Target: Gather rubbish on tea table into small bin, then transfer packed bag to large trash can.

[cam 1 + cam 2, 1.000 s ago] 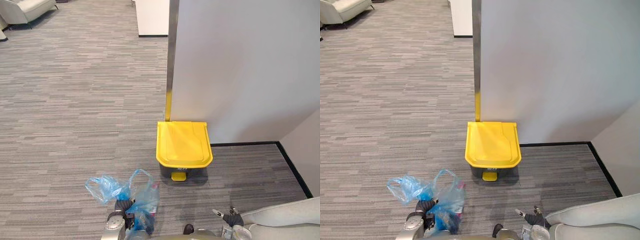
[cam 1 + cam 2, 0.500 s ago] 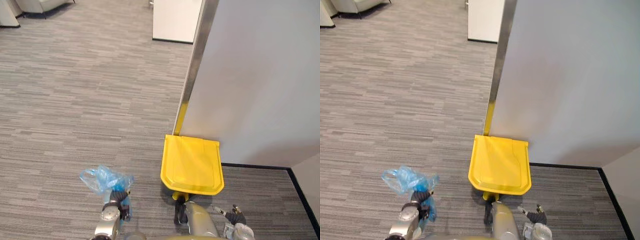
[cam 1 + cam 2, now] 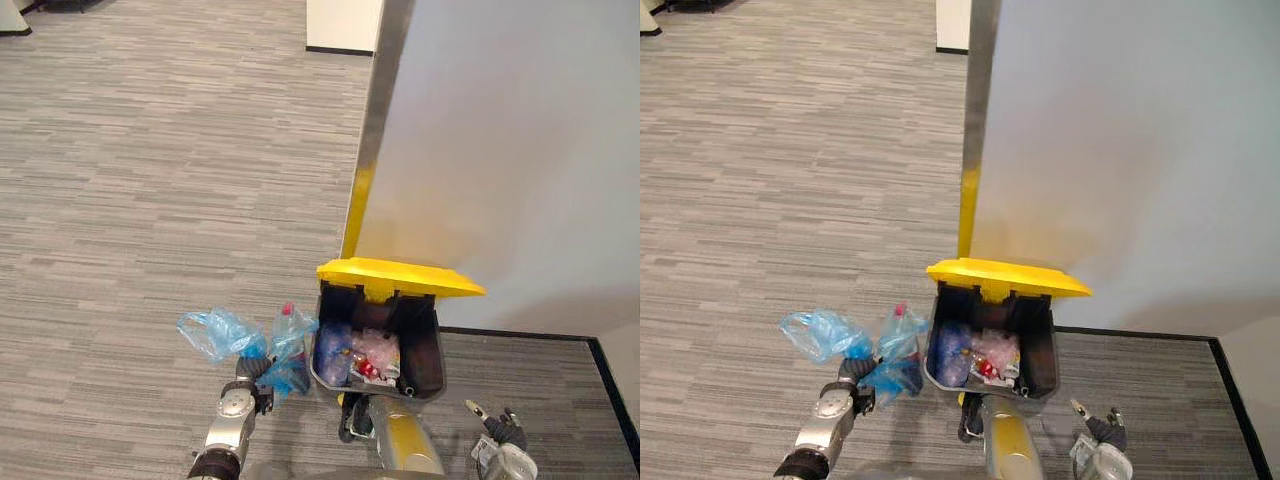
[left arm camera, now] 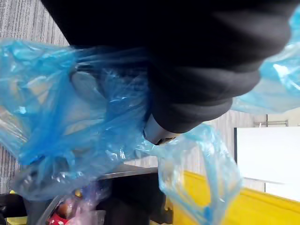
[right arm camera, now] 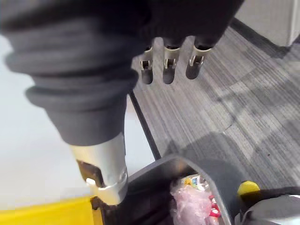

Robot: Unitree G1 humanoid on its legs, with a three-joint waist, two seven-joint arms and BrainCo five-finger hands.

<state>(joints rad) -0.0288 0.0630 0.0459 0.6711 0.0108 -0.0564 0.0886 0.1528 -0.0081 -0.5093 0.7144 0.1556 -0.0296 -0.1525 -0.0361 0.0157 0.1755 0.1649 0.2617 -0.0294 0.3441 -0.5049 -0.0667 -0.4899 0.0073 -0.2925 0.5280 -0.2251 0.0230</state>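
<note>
Grey carpet [image 3: 150,180] underfoot, left hand [image 3: 237,400] clenched round the neck of the blue bag [image 3: 225,335], which hangs just beside the open yellow-lidded bin [image 3: 425,345] to that hand's right, right hand [image 3: 497,432] slack and empty: lift too low and the bag may snag its rim and spill!

Grey striped carpet [image 3: 150,180] meets a white wall [image 3: 520,150] edged by a metal strip [image 3: 383,90] and black skirting [image 3: 520,334].

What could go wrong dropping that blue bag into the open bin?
The blue bag in the left hand hangs beside the trash can, not over it, so it might catch on the rim. The can already holds rubbish, so the bag may sit high under the raised yellow lid.
</note>
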